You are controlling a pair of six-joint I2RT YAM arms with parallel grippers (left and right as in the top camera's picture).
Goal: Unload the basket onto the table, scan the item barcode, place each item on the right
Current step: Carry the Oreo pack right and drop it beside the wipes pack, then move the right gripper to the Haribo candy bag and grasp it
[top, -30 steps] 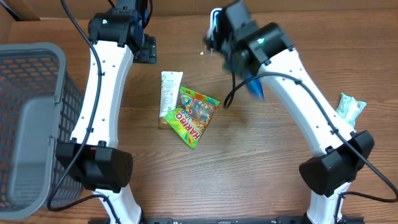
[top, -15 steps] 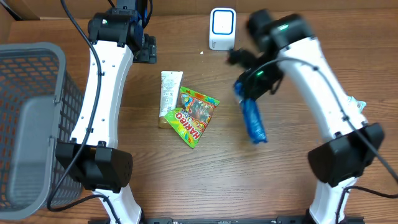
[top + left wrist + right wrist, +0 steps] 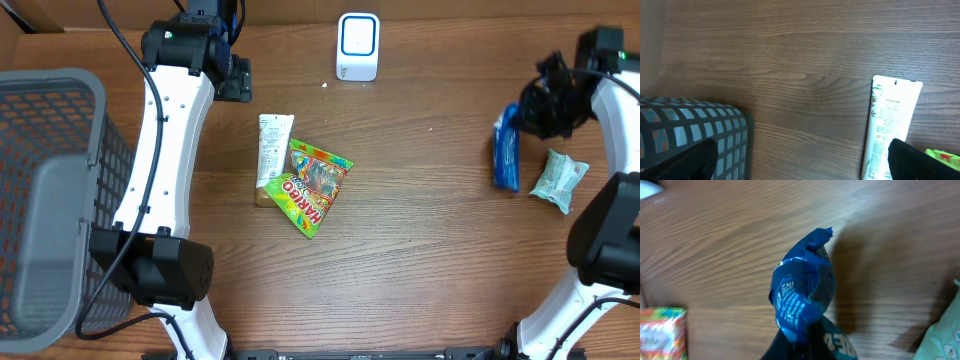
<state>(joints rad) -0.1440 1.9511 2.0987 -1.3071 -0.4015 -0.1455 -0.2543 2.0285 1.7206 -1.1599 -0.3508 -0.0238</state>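
Note:
A blue snack packet hangs at the far right of the table, pinched at its top end by my right gripper, which is shut on it. In the right wrist view the crumpled blue packet fills the middle, above the dark fingers at the bottom edge. The white barcode scanner stands at the back centre, well left of the packet. My left gripper hovers at the back left, open and holding nothing; its fingertips show wide apart over bare wood.
A white tube and a Haribo bag lie mid-table. A mint-green packet lies just right of the blue packet. A grey mesh basket fills the left side, its corner under the left wrist.
My right arm swung from in front of the scanner across to the far right, carrying the blue packet. The left arm stayed still.

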